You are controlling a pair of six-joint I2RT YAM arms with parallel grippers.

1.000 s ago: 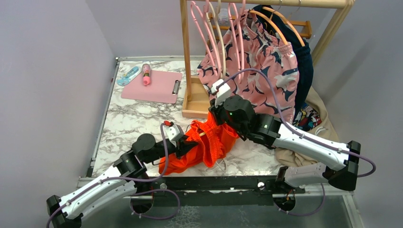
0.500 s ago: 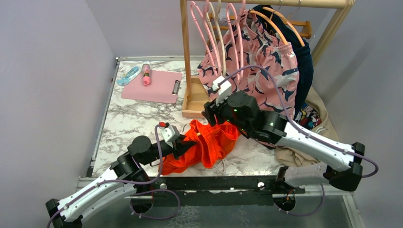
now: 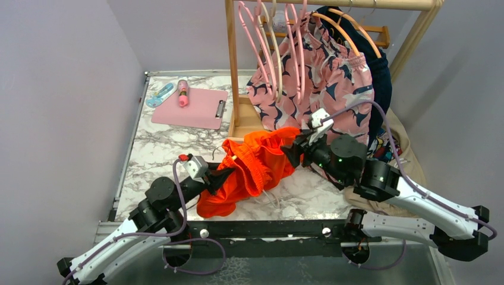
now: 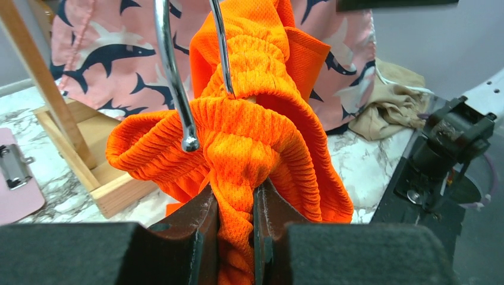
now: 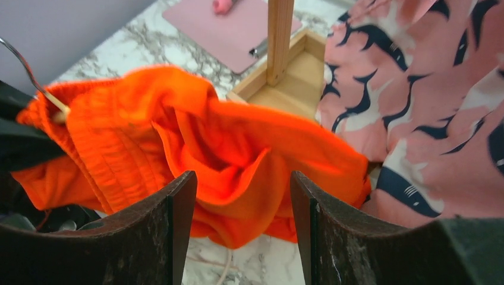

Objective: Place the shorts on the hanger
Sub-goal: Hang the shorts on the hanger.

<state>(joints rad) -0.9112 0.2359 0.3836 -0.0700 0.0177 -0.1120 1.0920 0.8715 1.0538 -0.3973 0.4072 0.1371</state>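
The left fingers [image 4: 199, 231] pinch bright orange-red mesh shorts [image 4: 261, 136] bunched around a thin pale-yellow, metal-hooked hanger [image 4: 173, 71]; the right fingers [image 5: 154, 237] stand spread beside their right edge.

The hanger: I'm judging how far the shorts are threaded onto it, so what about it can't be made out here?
- Arms of the hanger: mostly buried under the shorts in every view; only the hook shows clearly.
- Whether the left fingers pinch the hanger too: left wrist view, orange fabric fills the gap.
- Which opening of the shorts it passes through: top view, bunched folds hide it.
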